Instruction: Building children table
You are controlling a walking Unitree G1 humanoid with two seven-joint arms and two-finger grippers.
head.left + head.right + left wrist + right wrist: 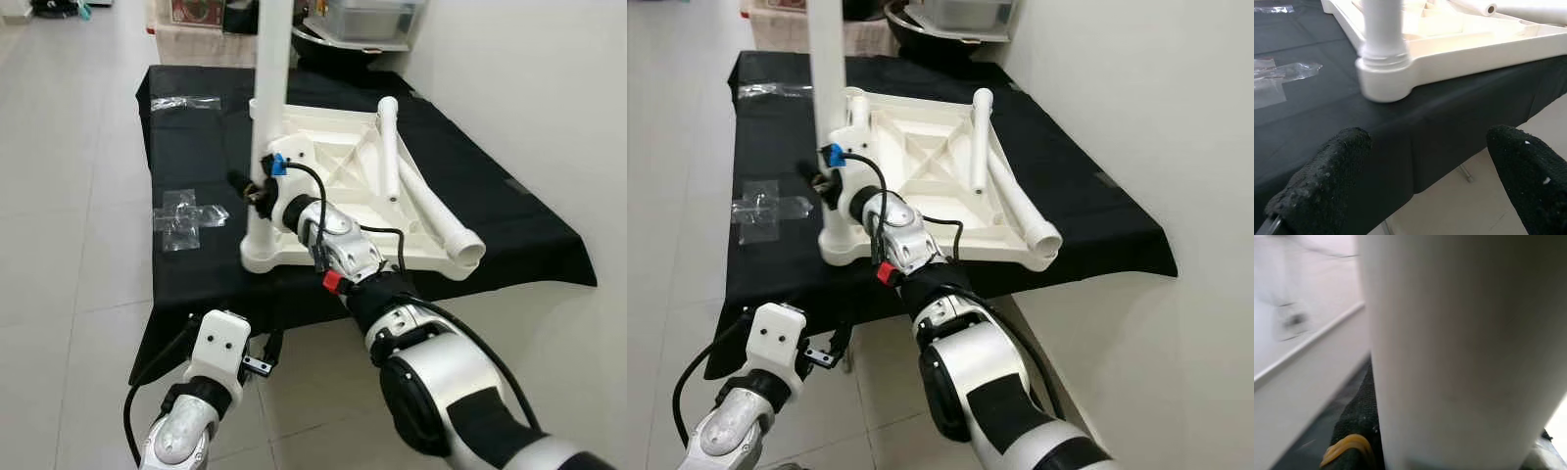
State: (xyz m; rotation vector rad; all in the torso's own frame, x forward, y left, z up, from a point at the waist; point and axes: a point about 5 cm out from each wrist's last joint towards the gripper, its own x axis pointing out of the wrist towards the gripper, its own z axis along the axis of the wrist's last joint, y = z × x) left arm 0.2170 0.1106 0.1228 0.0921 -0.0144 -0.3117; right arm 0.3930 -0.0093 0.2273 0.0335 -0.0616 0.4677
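Note:
A white children's table top (338, 162) lies upside down on a black-covered table (196, 162). One white leg (270, 88) stands upright in its near-left corner socket (1383, 81). My right gripper (257, 188) is shut on this leg low down, just above the socket; the leg (1459, 352) sits close before the right wrist camera with a black finger (1359, 423) beside it. Two loose legs (389, 147) (441, 217) rest across the top's right side. My left gripper (1430, 161) hangs open just off the table's near edge, its fingers (1332, 166) apart with nothing between them.
Strips of clear tape lie on the black cloth left of the table top. Storage boxes (367, 20) stand behind the table's far end. A white wall runs along the right. Tiled floor (69, 196) lies to the left and in front.

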